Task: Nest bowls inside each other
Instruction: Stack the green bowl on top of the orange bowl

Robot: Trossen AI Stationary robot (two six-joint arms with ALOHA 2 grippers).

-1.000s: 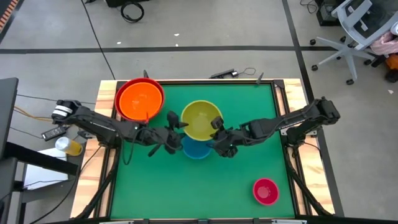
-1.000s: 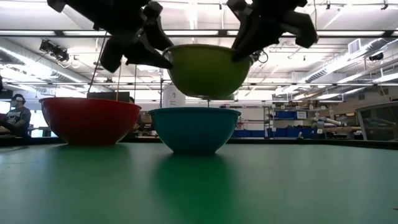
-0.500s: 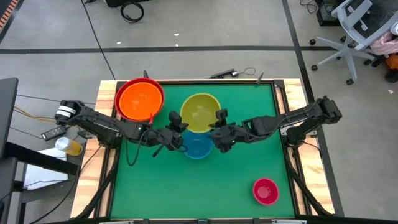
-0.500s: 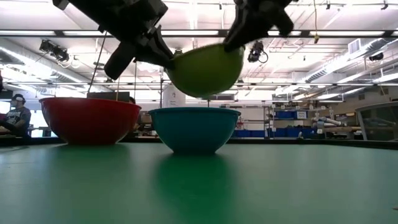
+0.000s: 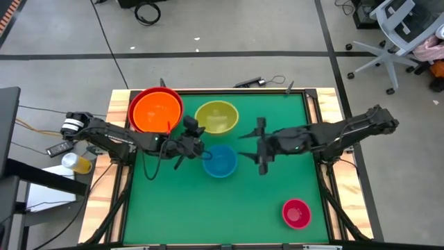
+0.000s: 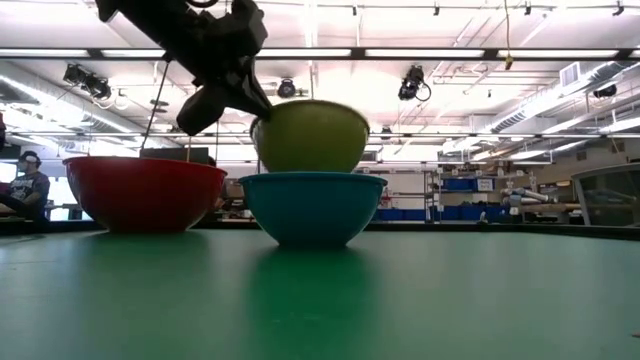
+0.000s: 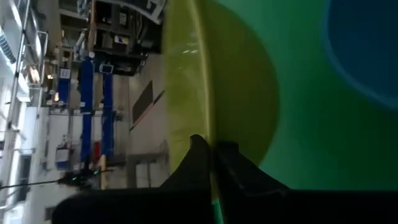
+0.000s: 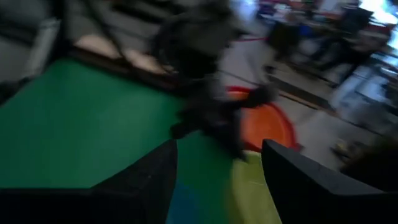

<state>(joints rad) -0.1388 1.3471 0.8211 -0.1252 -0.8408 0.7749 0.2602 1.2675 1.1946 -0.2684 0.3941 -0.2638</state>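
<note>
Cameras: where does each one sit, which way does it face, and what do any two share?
High: overhead, straight down; both arms, right gripper open, free.
Low: table height, level across; left arm holding yellow bowl above blue bowl.
Left wrist: left gripper shut on yellow bowl's rim.
Right wrist: past its own fingers toward orange bowl.
Shared: all show the yellow bowl.

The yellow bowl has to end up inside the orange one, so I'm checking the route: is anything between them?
Nothing visible. The yellow bowl, gripped at its rim by the left gripper, hangs right beside the orange bowl. The blue bowl lies off that line.
</note>
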